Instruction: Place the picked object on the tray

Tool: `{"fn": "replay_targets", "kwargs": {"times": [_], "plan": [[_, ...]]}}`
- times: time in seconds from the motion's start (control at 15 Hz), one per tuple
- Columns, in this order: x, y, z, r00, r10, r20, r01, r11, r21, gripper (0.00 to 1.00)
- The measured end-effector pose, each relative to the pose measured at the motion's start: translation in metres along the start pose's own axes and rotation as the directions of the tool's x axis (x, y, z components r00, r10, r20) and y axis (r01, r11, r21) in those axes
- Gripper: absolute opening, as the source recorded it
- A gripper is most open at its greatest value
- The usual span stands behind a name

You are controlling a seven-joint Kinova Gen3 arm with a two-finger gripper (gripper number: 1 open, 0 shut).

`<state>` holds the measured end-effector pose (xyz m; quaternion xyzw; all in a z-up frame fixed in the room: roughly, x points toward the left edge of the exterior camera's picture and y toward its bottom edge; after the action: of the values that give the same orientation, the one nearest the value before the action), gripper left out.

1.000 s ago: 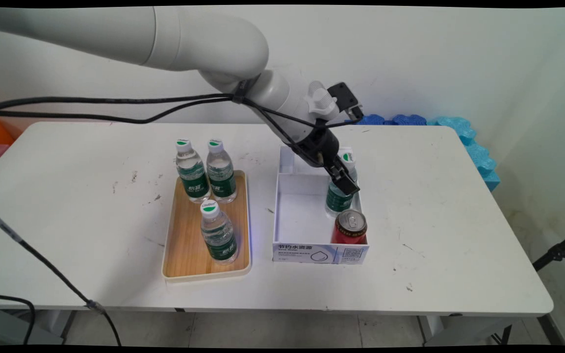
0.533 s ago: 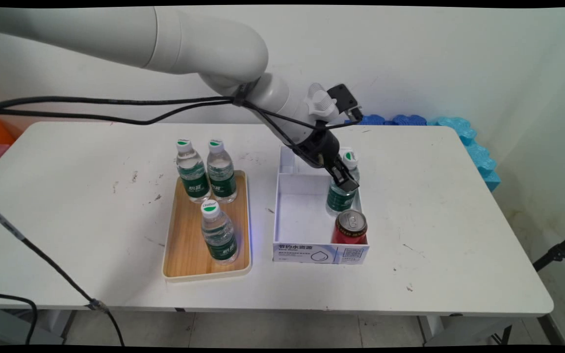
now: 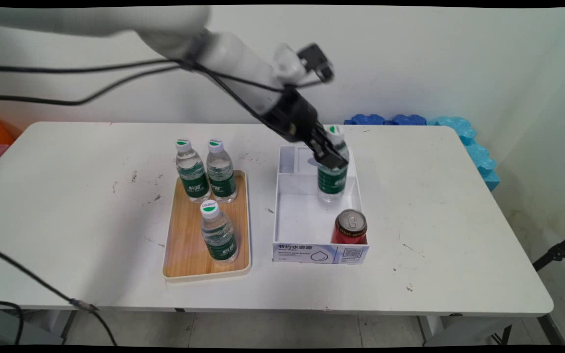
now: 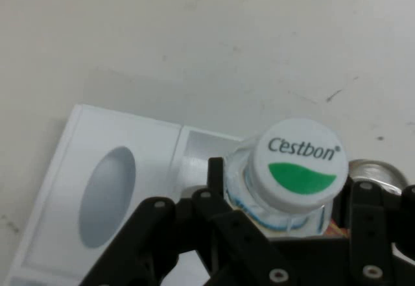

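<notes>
My gripper (image 3: 332, 158) is shut on a water bottle (image 3: 332, 177) with a green label and white cap, holding it just below the neck. The bottle hangs above the white cardboard box (image 3: 282, 215), its base clear of the box floor. In the hand view the bottle's cap (image 4: 296, 163), lettered Cestbon, sits between my fingers (image 4: 217, 176), with the box (image 4: 71, 189) below. A red can (image 3: 349, 226) stands in the box's near right corner.
A wooden tray (image 3: 184, 245) to the left of the box carries three upright water bottles: two at the back (image 3: 192, 171) (image 3: 221, 171) and one in front (image 3: 218, 233). Blue foam pieces (image 3: 459, 132) lie at the table's far right corner.
The gripper has risen and moved slightly left and back, lifting the water bottle off the box floor. The can and the tray's bottles have stayed put.
</notes>
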<state>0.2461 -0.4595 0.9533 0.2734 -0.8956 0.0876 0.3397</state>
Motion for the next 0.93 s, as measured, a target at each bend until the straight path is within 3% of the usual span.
{"fn": "replay_targets", "kwargs": {"times": [0.47,0.93], "plan": [[-0.016,-0.013,-0.094,0.998,0.052,-0.035,-0.053,0.998,-0.024,0.0],[-0.075,-0.039,-0.182,0.992,0.128,-0.013,-0.129,0.99,-0.057,0.0]]}}
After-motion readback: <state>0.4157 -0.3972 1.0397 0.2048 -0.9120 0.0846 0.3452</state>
